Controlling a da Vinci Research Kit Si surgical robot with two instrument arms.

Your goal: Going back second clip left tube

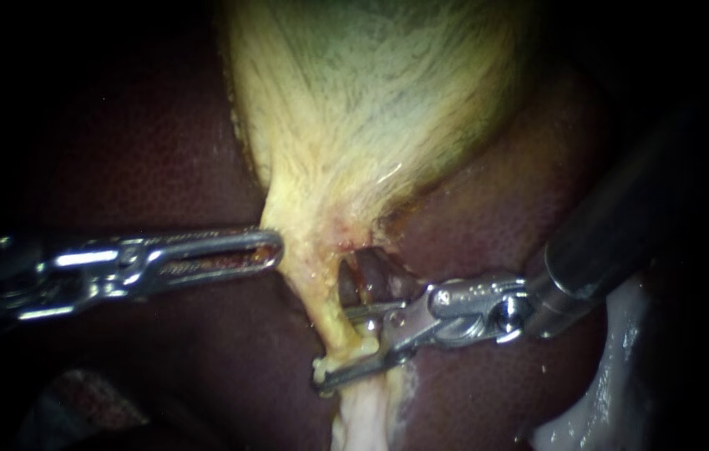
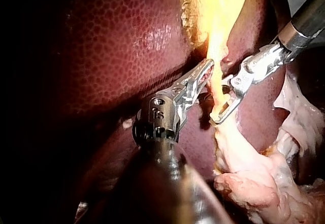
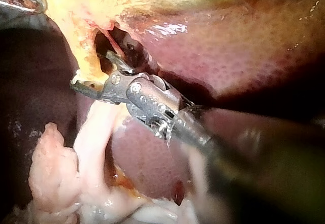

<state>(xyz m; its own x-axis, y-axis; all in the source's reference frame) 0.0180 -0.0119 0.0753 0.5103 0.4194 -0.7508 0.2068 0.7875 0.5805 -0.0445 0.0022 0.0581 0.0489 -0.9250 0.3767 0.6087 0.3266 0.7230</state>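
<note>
The yellow-green gallbladder (image 1: 371, 92) narrows downward into the pale left tube (image 1: 331, 313). A thin reddish tube (image 1: 361, 280) crosses the dark window beside it. My right instrument (image 1: 333, 351) reaches in from the right with its jaws open, one on each side of the left tube, the lower jaw lying across its front. The same straddle appears in the right wrist view (image 3: 91, 70) and the left wrist view (image 2: 219, 102). I cannot make out a clip. My left instrument (image 1: 275, 250) comes in level from the left, jaws shut on the edge of the gallbladder's neck (image 2: 208, 66).
Dark red liver (image 1: 145, 142) surrounds the gallbladder on both sides. Below the right instrument's jaws the tube runs into pale, ragged fatty tissue (image 3: 56, 178). More white tissue (image 1: 613, 392) lies under the right shaft (image 1: 621, 225).
</note>
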